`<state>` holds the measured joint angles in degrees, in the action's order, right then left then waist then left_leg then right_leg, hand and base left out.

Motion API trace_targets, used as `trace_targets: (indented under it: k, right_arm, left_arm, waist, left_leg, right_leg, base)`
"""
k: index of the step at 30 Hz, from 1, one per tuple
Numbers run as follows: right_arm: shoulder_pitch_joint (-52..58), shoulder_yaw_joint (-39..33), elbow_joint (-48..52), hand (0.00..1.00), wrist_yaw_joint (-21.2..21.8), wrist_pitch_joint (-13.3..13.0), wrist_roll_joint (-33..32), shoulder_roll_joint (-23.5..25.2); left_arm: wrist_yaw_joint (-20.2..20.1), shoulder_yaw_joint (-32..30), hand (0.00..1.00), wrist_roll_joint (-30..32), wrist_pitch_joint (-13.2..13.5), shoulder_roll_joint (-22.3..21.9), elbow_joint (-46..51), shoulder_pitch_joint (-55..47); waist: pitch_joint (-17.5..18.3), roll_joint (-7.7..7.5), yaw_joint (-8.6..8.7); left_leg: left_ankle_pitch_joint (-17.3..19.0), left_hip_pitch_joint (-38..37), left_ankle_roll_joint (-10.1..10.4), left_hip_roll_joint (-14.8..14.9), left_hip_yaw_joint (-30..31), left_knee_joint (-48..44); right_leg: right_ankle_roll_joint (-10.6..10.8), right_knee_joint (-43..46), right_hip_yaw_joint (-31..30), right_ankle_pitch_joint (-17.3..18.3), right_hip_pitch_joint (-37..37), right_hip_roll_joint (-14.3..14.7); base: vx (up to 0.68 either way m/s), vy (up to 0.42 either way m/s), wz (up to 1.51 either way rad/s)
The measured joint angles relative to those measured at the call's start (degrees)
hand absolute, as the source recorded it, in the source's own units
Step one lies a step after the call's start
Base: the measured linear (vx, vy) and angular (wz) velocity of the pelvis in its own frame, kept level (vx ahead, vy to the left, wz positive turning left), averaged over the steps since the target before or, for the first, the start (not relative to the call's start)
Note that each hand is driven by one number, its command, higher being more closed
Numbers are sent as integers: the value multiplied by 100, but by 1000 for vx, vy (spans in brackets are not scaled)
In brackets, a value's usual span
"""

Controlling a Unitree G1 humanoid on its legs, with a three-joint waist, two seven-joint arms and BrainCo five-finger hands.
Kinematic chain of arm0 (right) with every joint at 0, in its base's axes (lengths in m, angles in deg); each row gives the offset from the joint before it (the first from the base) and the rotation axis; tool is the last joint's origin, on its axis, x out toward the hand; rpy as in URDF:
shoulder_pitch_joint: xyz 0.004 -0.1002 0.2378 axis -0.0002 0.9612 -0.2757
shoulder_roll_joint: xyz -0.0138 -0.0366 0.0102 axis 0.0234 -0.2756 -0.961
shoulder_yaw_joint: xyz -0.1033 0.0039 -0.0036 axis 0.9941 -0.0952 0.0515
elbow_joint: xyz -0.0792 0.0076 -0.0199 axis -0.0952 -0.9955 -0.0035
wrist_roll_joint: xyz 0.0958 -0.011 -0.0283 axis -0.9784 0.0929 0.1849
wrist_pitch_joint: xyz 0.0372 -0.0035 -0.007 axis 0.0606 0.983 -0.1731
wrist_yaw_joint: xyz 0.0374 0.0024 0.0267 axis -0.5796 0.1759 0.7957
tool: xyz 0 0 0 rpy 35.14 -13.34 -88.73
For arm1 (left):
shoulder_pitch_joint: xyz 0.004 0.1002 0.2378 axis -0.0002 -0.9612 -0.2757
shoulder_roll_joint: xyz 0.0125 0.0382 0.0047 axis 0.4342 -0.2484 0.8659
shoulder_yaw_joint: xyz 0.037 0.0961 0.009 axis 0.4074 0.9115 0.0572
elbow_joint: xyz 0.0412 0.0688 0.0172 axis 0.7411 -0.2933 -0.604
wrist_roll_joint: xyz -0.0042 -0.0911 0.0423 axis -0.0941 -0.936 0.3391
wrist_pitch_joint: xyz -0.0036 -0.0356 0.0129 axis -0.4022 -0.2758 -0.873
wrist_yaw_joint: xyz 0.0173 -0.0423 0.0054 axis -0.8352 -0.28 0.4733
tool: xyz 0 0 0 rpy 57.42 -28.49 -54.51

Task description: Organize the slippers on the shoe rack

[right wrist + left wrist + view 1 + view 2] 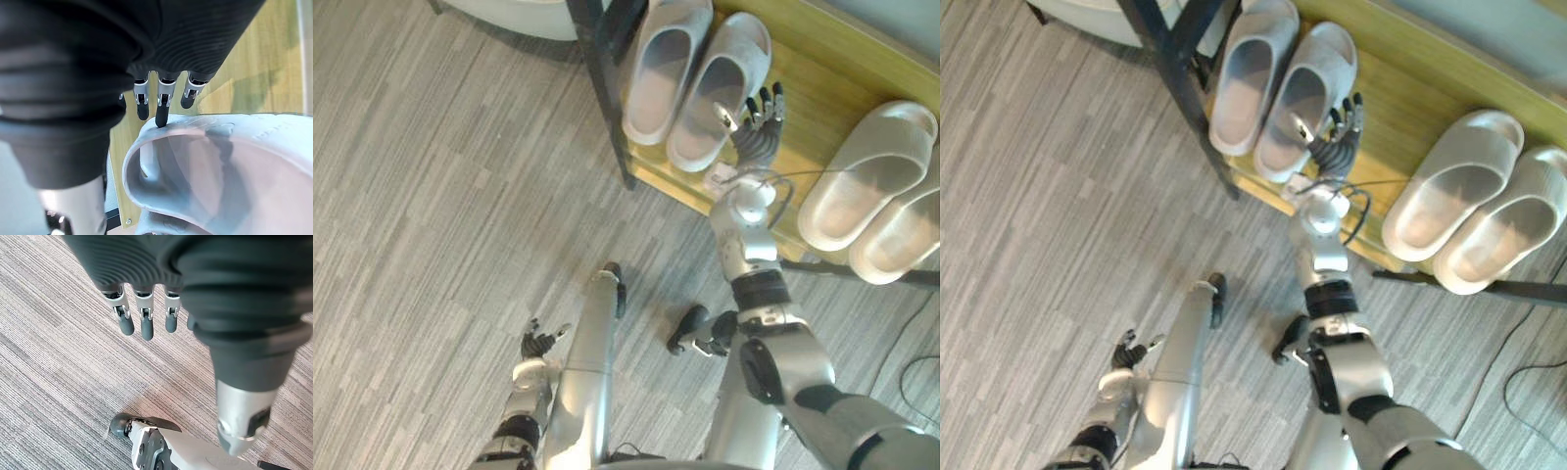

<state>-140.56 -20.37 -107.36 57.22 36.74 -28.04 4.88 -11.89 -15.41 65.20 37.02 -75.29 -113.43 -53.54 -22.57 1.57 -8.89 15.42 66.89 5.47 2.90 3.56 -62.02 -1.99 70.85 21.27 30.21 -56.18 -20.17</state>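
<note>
In the left eye view the shoe rack [822, 93], a wooden shelf in a dark frame, carries two pairs of pale slippers. The left pair [700, 98] lies side by side near the frame's post, and the right pair [876, 191] lies well apart toward the shelf's other end. The right robot hand [756, 135] is over the shelf just beside the left pair, fingers straight and spread, open and gripping nothing. The left robot hand [536, 343] hangs low over the grey striped carpet [431, 196], away from the rack. In the right eye view the right robot hand's thumb reaches over the nearer slipper of the left pair. In the left wrist view the left robot hand's fingers [146, 325] hang relaxed above the carpet, holding nothing. In the right wrist view the right robot hand's straight fingers reach a slipper's strap, one dark tip touching its pale upper edge, the wooden shelf behind.
</note>
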Motion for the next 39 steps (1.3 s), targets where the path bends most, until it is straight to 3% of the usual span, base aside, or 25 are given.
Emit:
trace_targets:
  k: [8,13,17,20,23,26,32,34,37,39]
  right_arm:
    - [-119,6,-195,0,75,93,-40,-182]
    - [108,151,-159,0,181,263,83,-156]
    - [820,414,293,0,194,374,473,-155]
    - [1745,645,1019,0,246,422,917,-117]
    - [2799,794,1842,0,428,419,1324,10]
    - [3809,1032,2237,0,666,421,1568,36]
    - [5231,1143,2352,0,1149,415,2240,111]
    - [5556,1021,2088,0,1245,408,2451,116]
    - [5716,710,884,0,1381,447,2807,73]
    - [5712,555,290,0,1457,502,2967,40]
  left_arm:
    - [5,-2,0,-5,0,8,-6,0]
    - [3,-90,0,-6,-11,55,-19,-5]
    - [-2,-221,0,-5,-20,58,-18,-96]
    - [-12,-223,0,0,-28,138,-8,-312]
    - [-62,-218,0,59,-35,209,33,-614]
    - [-120,-186,0,157,-42,257,41,-848]
    - [-245,381,0,430,-105,477,1,-1226]
    - [-324,554,0,497,-108,528,-126,-1231]
    - [-490,925,0,690,-108,504,-381,-1207]
    - [-575,1030,0,813,-109,422,-441,-1193]
  waist:
    - [-5,-9,7]
    - [-58,-91,19]
    - [-66,-114,75]
    - [-94,-171,203]
    - [-59,-233,343]
    - [125,-283,429]
    - [676,-413,560]
    - [907,-429,609]
    - [1248,-424,737]
    - [1280,-395,838]
  left_leg:
    - [-51,-34,17,40,-8,63]
    - [-61,-338,28,165,-79,191]
    - [-62,-797,25,248,-148,433]
    - [-95,-1473,-25,286,-283,842]
    - [-208,-2362,-135,379,-628,1544]
    - [-453,-3075,-160,498,-963,2330]
    - [-779,-4282,-194,441,-1403,3615]
    - [-903,-4603,-191,381,-1472,4037]
    - [-1242,-5224,-184,264,-1585,4938]
    - [-1367,-5525,-188,240,-1657,5302]
  right_leg:
    - [-52,-51,4,-32,7,36]
    - [-60,-223,-47,-100,238,164]
    - [41,-526,-49,-158,660,273]
    - [-9,-951,-34,-313,1282,314]
    - [89,-1628,-46,-527,2053,368]
    - [190,-2467,-25,-860,2666,519]
    - [363,-3770,-125,-1351,3647,714]
    - [419,-4162,-132,-1488,3899,756]
    - [501,-4950,-172,-1822,4369,883]
    - [534,-5342,-190,-2000,4635,963]
  base:
    - [0,-2,-1]
    - [-2,-20,-12]
    - [7,-19,-10]
    - [53,-4,-7]
    - [82,10,-7]
    - [86,24,-13]
    - [119,47,-20]
    - [145,45,-12]
    - [145,49,-14]
    - [94,43,-18]
